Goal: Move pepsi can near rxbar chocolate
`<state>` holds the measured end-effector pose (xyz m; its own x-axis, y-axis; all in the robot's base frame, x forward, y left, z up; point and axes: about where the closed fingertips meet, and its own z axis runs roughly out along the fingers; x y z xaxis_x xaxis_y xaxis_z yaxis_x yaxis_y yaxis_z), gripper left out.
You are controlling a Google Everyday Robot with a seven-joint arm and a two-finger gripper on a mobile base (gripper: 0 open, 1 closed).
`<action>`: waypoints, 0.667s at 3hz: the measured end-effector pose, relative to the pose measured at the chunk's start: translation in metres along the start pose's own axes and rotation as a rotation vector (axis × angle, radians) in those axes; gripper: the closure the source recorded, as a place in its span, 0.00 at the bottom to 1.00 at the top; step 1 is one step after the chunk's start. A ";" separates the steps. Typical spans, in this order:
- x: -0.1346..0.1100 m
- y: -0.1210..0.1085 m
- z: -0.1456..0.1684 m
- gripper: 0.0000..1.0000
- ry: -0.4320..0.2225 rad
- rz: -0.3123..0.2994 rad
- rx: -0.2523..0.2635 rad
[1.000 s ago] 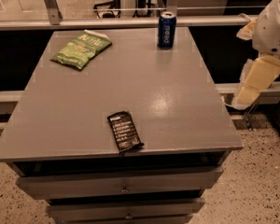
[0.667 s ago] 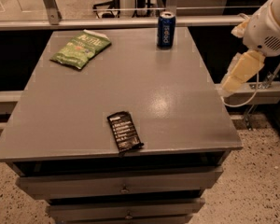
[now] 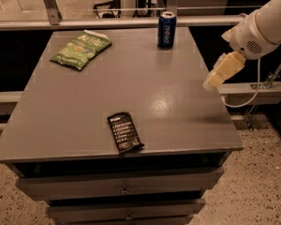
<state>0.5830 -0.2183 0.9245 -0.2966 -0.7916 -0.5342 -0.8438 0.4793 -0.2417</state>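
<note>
The pepsi can point(image 3: 166, 30) stands upright near the far edge of the grey table point(image 3: 84, 107), right of centre. The rxbar chocolate point(image 3: 125, 132), a flat black wrapper with white text, lies near the table's front edge. My gripper point(image 3: 214, 80) hangs from the white arm over the table's right edge, well to the right of and nearer than the can, and holds nothing.
A green chip bag point(image 3: 81, 49) lies at the far left of the table. Drawers point(image 3: 122, 189) sit under the tabletop. A metal rail point(image 3: 107, 22) runs behind the table. A cable and a low shelf point(image 3: 253, 95) are to the right.
The arm has moved down and to the left, bringing the gripper from beside the table's right edge to over that edge. The can, bar and bag have not moved.
</note>
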 end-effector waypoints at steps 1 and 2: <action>-0.012 -0.011 0.008 0.00 -0.087 0.043 0.010; -0.024 -0.032 0.025 0.00 -0.221 0.094 0.013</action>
<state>0.6281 -0.2049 0.9252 -0.2669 -0.6417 -0.7190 -0.8111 0.5524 -0.1920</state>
